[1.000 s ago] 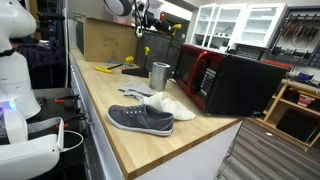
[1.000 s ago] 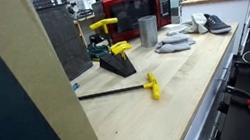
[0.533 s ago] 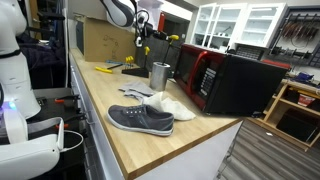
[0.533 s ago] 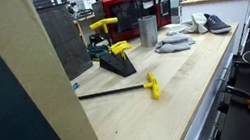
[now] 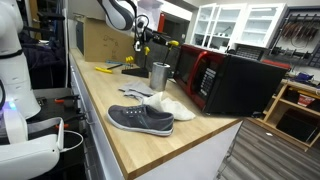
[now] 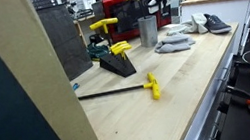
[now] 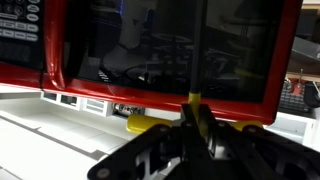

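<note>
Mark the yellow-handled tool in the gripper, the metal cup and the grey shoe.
yellow-handled tool (image 7: 194, 102): wrist view, on its yellow part at mid-frame.
metal cup (image 5: 160, 76): in an exterior view, on the side wall.
grey shoe (image 5: 140, 119): in an exterior view, on the laced upper.

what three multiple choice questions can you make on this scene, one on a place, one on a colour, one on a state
1. Where is the cup?
A. on the bench by the microwave
B. inside the microwave
C. on the floor

2. What colour is the microwave's door frame?
A. blue
B. green
C. red

3. How is the gripper?
A. open and empty
B. shut on a yellow tool
C. shut on a shoe

Answers:
1 A, the cup stands on the wood top next to the microwave.
2 C, the wrist view shows a red frame around the dark glass.
3 B, the fingers meet on the yellow tool, held up in the air.
</note>
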